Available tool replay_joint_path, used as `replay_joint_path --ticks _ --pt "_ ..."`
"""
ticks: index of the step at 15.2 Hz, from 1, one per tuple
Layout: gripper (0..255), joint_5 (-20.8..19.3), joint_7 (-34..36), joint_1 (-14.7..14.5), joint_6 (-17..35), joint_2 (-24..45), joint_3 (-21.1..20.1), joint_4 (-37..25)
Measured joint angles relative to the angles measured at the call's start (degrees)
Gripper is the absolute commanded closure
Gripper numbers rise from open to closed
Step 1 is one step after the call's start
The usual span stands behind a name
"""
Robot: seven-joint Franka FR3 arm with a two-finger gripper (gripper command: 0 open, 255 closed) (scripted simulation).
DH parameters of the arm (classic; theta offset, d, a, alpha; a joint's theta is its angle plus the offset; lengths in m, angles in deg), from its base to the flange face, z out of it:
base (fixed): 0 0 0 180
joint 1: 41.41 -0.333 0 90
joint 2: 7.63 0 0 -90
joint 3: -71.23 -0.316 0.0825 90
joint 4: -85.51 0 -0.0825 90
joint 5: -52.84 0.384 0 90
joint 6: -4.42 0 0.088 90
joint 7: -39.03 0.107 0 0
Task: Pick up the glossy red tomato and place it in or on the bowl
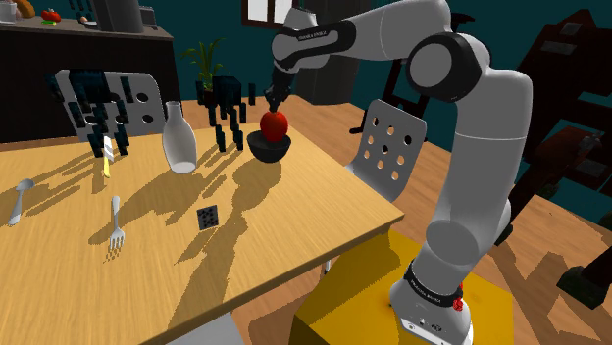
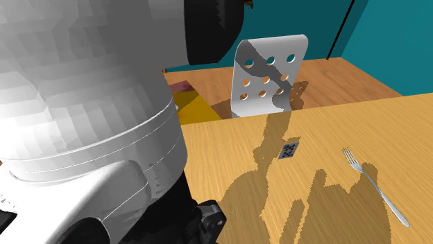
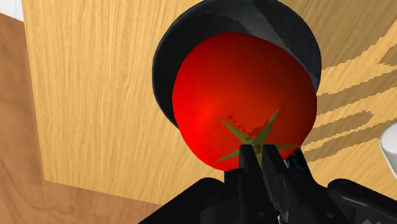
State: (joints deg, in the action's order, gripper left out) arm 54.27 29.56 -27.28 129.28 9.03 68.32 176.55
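Tomato (image 1: 275, 123) atop bowl (image 1: 258, 148), on table (image 1: 294, 208)

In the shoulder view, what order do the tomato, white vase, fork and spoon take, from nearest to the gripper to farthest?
1. Tomato, right below the gripper.
2. White vase, left of it.
3. Fork, lower left.
4. Spoon, far left.

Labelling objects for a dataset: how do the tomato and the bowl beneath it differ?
The tomato is glossy red; the bowl is dark, almost black. The tomato is a closed ball with a green star-shaped stem cap; the bowl is an open vessel, and wider. The tomato rests in the bowl; the bowl stands on the wooden table. Both are round.
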Motion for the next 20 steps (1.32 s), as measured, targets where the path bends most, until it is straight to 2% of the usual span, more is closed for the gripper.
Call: replay_joint_path --ticks 4,5,11,15,20 --pt "255 0.0 0.0 0.0 0.1 0.0 0.0 0.1" --pt "0 0.0 0.0 0.0 0.1 0.0 0.0 0.1" --pt "0 0.0 0.0 0.0 0.1 0.0 0.0 0.1" --pt "0 0.2 -0.2 0.2 -4.2 -2.4 0.0 -2.0" --pt "0 0.2 -0.1 0.2 -5.4 -3.4 0.0 -2.1"
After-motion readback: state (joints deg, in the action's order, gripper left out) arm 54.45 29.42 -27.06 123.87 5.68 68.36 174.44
